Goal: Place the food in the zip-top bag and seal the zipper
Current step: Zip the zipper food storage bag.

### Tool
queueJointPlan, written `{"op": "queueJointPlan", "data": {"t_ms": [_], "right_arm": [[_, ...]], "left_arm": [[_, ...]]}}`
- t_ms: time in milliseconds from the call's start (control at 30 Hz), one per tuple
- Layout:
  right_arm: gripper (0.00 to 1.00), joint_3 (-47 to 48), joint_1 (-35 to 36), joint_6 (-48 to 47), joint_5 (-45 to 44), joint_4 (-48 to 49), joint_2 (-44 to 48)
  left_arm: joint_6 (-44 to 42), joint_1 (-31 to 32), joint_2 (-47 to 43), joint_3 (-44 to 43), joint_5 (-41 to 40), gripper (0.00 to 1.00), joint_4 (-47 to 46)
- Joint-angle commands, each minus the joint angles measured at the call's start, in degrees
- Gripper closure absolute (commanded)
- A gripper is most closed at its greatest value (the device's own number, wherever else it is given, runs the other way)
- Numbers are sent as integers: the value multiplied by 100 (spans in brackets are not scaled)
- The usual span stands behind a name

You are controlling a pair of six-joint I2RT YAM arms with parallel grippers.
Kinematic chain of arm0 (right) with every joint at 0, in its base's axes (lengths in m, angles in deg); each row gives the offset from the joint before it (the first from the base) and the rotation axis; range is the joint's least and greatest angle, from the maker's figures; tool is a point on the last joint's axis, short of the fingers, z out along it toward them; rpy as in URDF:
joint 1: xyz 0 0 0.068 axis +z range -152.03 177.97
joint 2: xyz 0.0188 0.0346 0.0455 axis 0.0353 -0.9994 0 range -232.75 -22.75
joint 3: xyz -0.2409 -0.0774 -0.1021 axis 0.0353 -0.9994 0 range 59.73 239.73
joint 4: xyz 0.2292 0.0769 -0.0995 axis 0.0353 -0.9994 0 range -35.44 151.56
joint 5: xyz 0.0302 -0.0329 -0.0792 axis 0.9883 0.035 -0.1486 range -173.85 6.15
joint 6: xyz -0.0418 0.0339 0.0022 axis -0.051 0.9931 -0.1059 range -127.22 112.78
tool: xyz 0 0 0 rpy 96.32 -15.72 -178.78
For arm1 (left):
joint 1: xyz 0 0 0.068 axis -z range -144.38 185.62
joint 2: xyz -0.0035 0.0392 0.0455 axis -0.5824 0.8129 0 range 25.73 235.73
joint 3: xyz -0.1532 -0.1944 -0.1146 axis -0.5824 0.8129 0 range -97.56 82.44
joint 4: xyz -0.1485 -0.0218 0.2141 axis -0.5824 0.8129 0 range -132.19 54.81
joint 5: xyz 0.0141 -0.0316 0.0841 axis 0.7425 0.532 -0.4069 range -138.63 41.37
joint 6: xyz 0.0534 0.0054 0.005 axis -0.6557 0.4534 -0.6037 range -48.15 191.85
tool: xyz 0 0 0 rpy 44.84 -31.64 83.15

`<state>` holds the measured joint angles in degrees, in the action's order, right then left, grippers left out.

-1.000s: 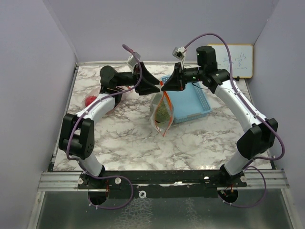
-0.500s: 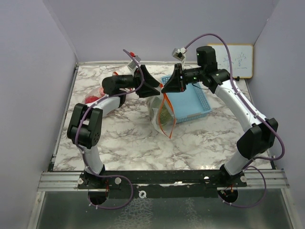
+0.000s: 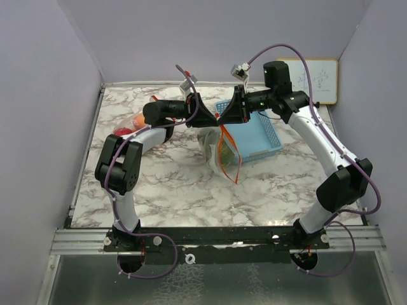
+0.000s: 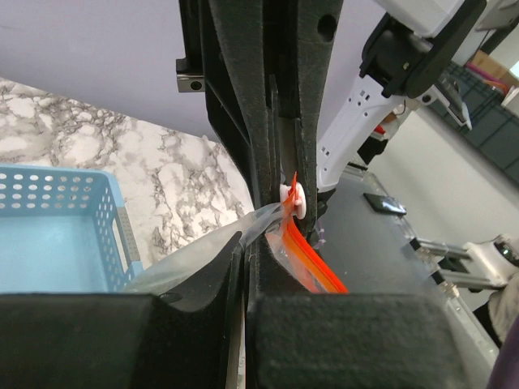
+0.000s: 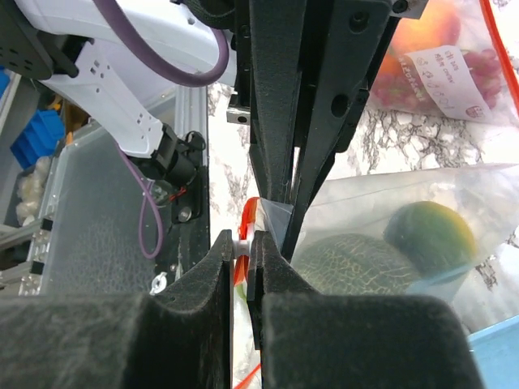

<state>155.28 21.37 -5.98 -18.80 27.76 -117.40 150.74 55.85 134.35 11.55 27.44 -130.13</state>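
A clear zip-top bag (image 3: 219, 147) with an orange zipper (image 4: 312, 263) hangs above the table between my two grippers. Inside it show a grey-green melon (image 5: 357, 263) and a yellow-green fruit (image 5: 430, 231). My left gripper (image 3: 212, 117) is shut on the clear film at the bag's top corner (image 4: 245, 247). My right gripper (image 3: 223, 117) faces it tip to tip and is shut on the white zipper slider (image 5: 242, 241). The slider (image 4: 293, 200) sits just beyond my left fingertips. The orange zipper strip runs down along the bag's open mouth.
A blue mesh basket (image 3: 257, 136) stands on the marble table just right of the bag. At the back left lies a second clear bag (image 5: 442, 53) with orange and red fruit (image 3: 129, 124). A small whiteboard (image 3: 318, 79) leans at the back right.
My left gripper has moved right to the bag's top and shut on its clear corner. The bag has swung a little to the right. The right gripper has held its place.
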Motion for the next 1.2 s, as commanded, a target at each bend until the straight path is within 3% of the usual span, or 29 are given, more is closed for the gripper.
{"op": "queueJointPlan", "data": {"t_ms": [0, 100, 233, 767, 1167], "right_arm": [[95, 290, 94, -78, -359, -69, 177], [95, 287, 95, -163, -1123, -310, 176], [95, 139, 88, -273, -1887, -441, 263], [94, -739, 95, -275, -1794, -499, 716], [94, -2235, 94, 209, -3297, -515, 1668]], "left_arm": [[-374, 50, -351, -30, 134, 100, -641], [-663, -154, -513, -43, 15, 100, -59], [-699, -458, -715, 40, -259, 100, 52], [-160, -1151, -704, 214, -1136, 100, -514], [108, -1233, -544, -38, -1088, 100, -661]]}}
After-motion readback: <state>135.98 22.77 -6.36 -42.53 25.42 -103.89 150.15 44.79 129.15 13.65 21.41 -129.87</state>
